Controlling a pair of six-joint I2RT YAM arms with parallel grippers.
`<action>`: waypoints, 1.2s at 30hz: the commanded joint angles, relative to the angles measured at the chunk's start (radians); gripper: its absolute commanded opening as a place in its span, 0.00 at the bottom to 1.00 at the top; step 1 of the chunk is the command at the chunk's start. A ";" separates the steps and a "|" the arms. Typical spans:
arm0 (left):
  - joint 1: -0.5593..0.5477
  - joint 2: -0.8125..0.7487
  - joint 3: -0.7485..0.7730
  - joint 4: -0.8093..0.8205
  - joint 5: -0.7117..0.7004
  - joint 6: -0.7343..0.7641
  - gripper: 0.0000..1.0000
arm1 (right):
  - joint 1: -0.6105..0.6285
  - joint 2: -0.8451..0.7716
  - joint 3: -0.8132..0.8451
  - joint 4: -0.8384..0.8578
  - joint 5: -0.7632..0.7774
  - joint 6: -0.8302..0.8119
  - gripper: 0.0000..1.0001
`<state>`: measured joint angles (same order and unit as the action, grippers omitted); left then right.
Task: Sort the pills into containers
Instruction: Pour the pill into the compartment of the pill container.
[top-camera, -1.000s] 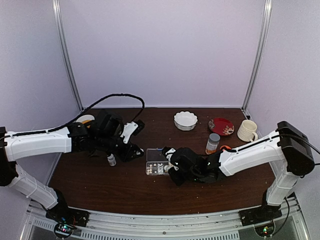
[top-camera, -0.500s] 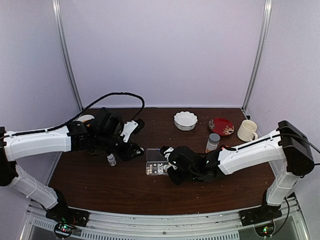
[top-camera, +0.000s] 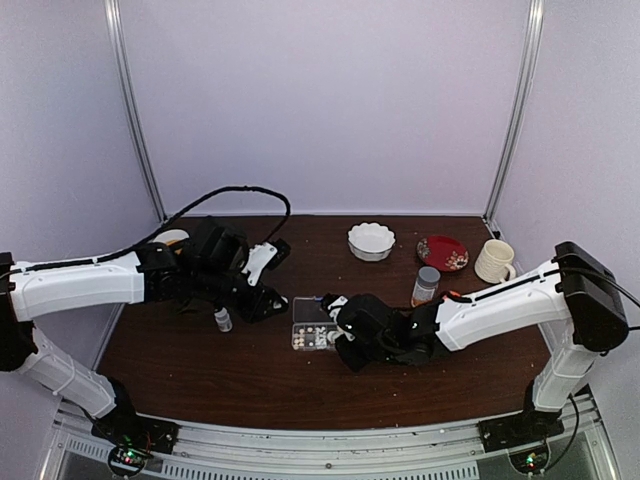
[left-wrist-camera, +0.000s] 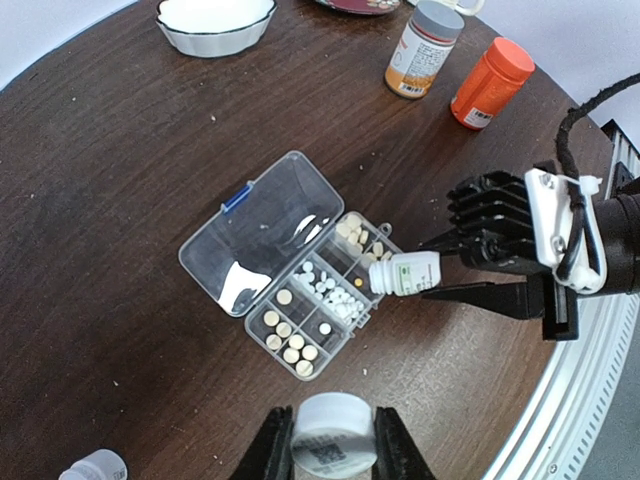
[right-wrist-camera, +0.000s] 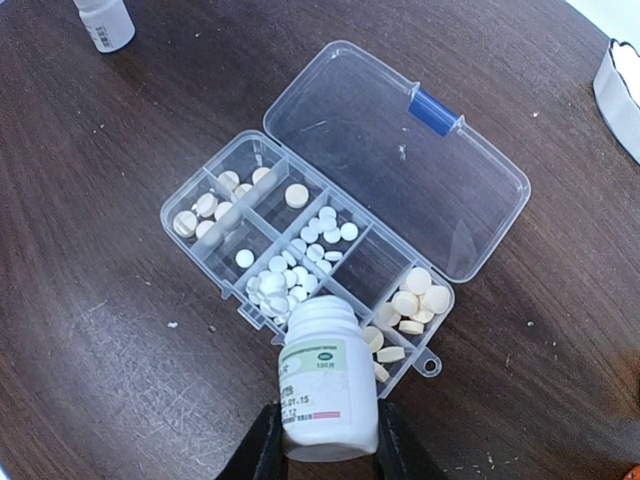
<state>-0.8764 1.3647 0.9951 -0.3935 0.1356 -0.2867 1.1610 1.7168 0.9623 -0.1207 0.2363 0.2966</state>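
Observation:
The clear pill organizer (left-wrist-camera: 262, 232) lies open in mid-table, its lid (right-wrist-camera: 400, 160) folded back; it also shows from above (top-camera: 313, 325). Several compartments hold whitish and pale pills (right-wrist-camera: 290, 280) (left-wrist-camera: 335, 290). My right gripper (right-wrist-camera: 320, 440) is shut on a small uncapped white bottle (right-wrist-camera: 325, 385) (left-wrist-camera: 405, 273). The bottle is tipped on its side, its mouth over the organizer's near edge. Left of the organizer, my left gripper (left-wrist-camera: 333, 445) is shut on a round white cap (left-wrist-camera: 335, 435) above the table.
A second small white bottle (top-camera: 222, 319) (right-wrist-camera: 105, 22) stands left of the organizer. Behind it are an orange bottle (left-wrist-camera: 490, 82), a grey-capped bottle (left-wrist-camera: 423, 48), a white bowl (left-wrist-camera: 215, 20), a red plate (top-camera: 442, 252) and a mug (top-camera: 493, 261).
My right gripper has stayed in place with the bottle, over the organizer. The left arm has stayed put.

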 joint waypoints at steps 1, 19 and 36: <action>0.006 0.005 0.017 0.014 0.006 0.003 0.00 | 0.004 0.013 0.002 -0.014 0.024 0.016 0.00; 0.005 0.101 0.035 0.053 0.008 -0.069 0.00 | 0.006 -0.026 -0.023 0.047 0.019 0.015 0.00; 0.005 0.112 0.036 0.035 -0.042 -0.086 0.00 | 0.006 0.006 -0.026 0.053 0.027 0.019 0.00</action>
<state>-0.8764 1.4857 1.0107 -0.3828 0.1108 -0.3653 1.1656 1.7218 0.9363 -0.0776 0.2413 0.3038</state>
